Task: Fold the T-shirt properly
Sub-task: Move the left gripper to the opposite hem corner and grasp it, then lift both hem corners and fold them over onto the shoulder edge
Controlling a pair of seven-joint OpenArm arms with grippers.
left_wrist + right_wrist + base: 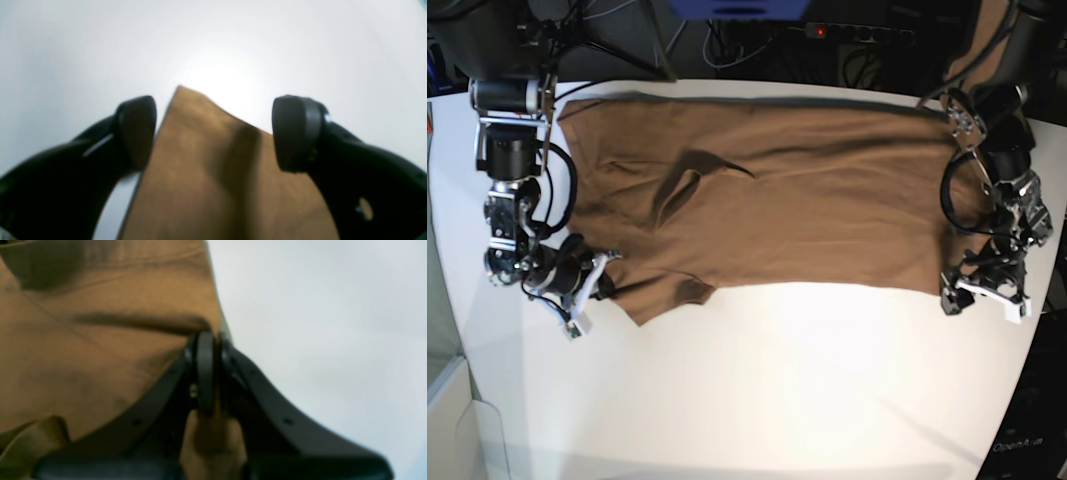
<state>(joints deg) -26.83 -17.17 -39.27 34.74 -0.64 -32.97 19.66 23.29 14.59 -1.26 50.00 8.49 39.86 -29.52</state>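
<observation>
The tan T-shirt (807, 200) lies spread flat across the far half of the white table (777, 400), with a small raised fold near its middle left. My right gripper (605, 282), on the base view's left, is shut on the shirt's edge by the sleeve; the right wrist view shows its jaws (210, 340) pinched on the cloth (100, 356). My left gripper (951, 298), on the base view's right, is open at the shirt's near corner. In the left wrist view its fingers (136, 133) straddle that corner (200, 173) without touching it.
White table surface spreads in front of the shirt towards the near edge. Cables and a power strip (857, 30) lie behind the table's far edge. Both arm bases stand at the table's far corners.
</observation>
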